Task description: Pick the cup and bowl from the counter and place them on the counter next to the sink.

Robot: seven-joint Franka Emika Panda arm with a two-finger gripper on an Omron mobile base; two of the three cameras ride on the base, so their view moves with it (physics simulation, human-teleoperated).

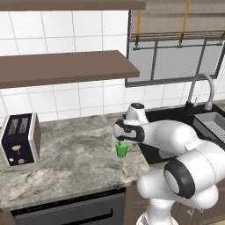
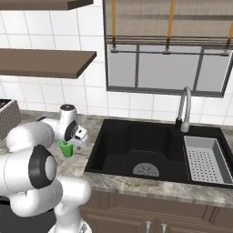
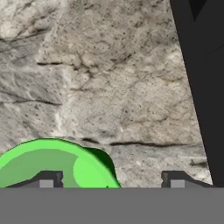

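Nearest the lens, my two fingertips (image 3: 51,178) stand spread wide, and my gripper (image 3: 111,179) grips nothing: the cup (image 3: 52,164) shows its green rim and hollow under my left tip, off to the left of the gap's middle rather than squarely between the tips. It stands upright on the counter (image 3: 109,78), its long axis pointing up at me, so I look almost straight down into it. I judge it set down and released, just left of the sink (image 3: 203,87), whose black edge runs past my right tip. From behind, the cup (image 1: 121,149) sits directly under my gripper (image 1: 123,141), at the stone's right end. Further left of me the stone lies bare up to a toaster (image 1: 19,139) near the tiled wall. Right of me, the basin holds a grey rack (image 2: 205,159) by the faucet (image 2: 183,109). The bowl I cannot see; I judge fetching it comes next.
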